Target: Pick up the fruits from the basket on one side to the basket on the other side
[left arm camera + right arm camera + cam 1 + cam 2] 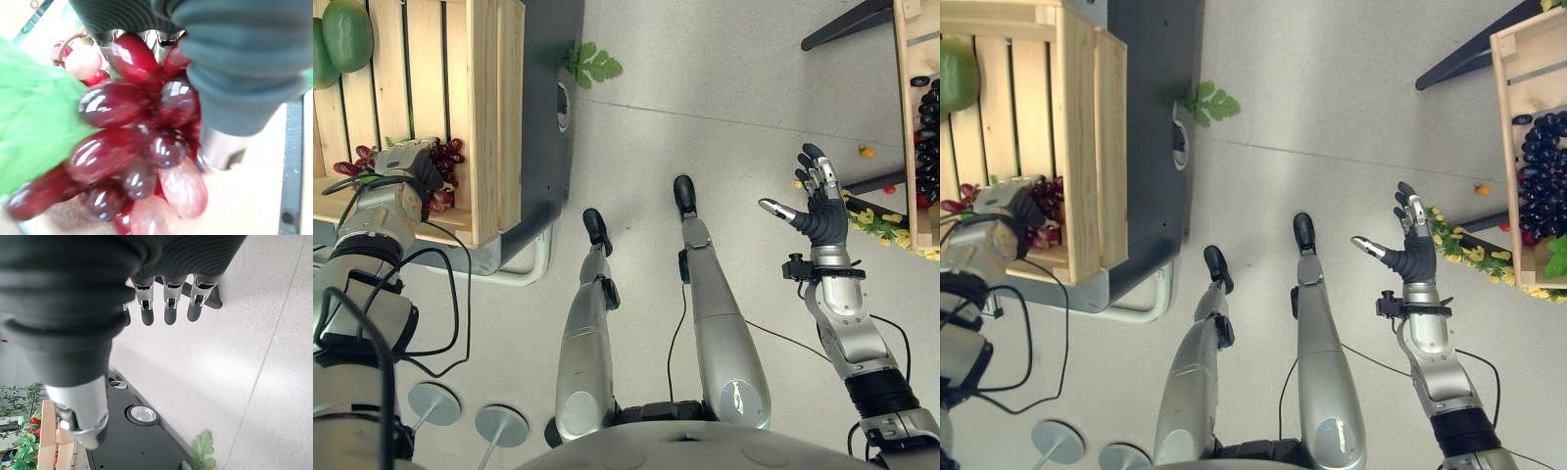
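- I take the wooden crate point(484, 117) on my left as the landmark; it sits on a dark stand point(553, 108) and serves as the basket on that side.
- My left hand point(406, 162) is inside that crate, down on a bunch of red grapes point(445, 157) near the crate's front wall.
- In the left wrist view the red grapes point(142, 147) sit right against the hand, with the thumb and fingers still closing round the cluster, so I read it as not yet gripping the bunch.
- A green fruit point(347, 34) lies further back in the same crate, well apart from the grapes.
- A loose green leaf point(590, 64) lies on the floor just past the stand, on the side away from the crate.
- My right hand point(820, 211) is raised over the floor far across from the crate, fingers straight and spread, thumb out, nothing in it.
- Beyond that hand, a second wooden crate point(1528, 147) holds dark grapes point(1542, 181).
- Yellow-flowered greenery point(1474, 255) trails beside the second crate.
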